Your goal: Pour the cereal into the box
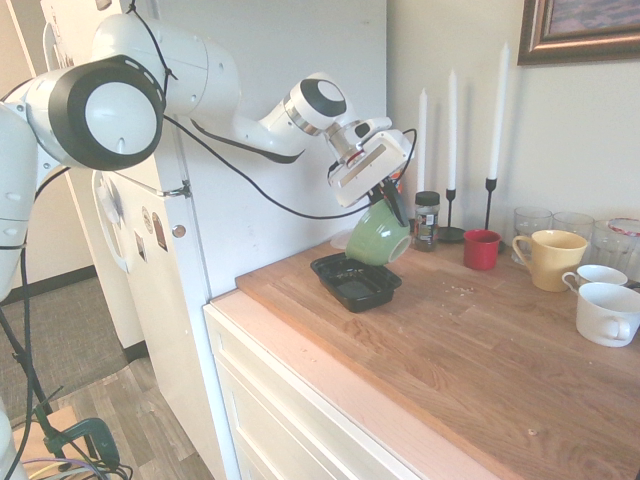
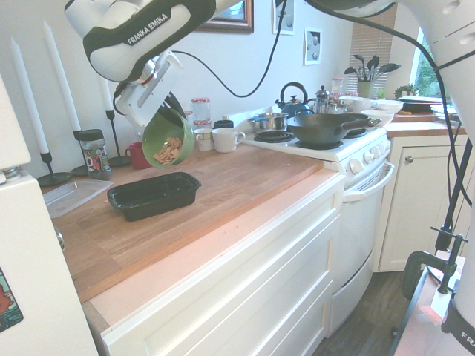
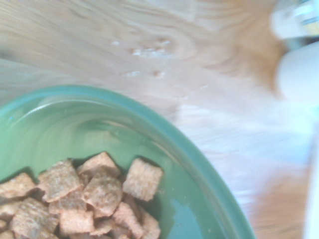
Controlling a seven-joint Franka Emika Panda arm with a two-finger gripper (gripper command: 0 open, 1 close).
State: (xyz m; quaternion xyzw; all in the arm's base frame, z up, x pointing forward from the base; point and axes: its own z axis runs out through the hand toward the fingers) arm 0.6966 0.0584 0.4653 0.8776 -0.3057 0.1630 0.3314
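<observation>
My gripper is shut on the rim of a green bowl, which hangs steeply tilted just above the far end of the box, a shallow black tray on the wooden counter. From the other side the bowl shows its mouth, with the cereal heaped against its lower wall; the box lies below and in front of it. In the wrist view the light-brown cereal squares sit inside the bowl. My gripper clamps the bowl's upper rim.
A red cup, a yellow mug, white cups and glasses stand along the back right of the counter. Candles and a spice jar stand by the wall. A clear flat container lies beside the box. The stove adjoins the counter.
</observation>
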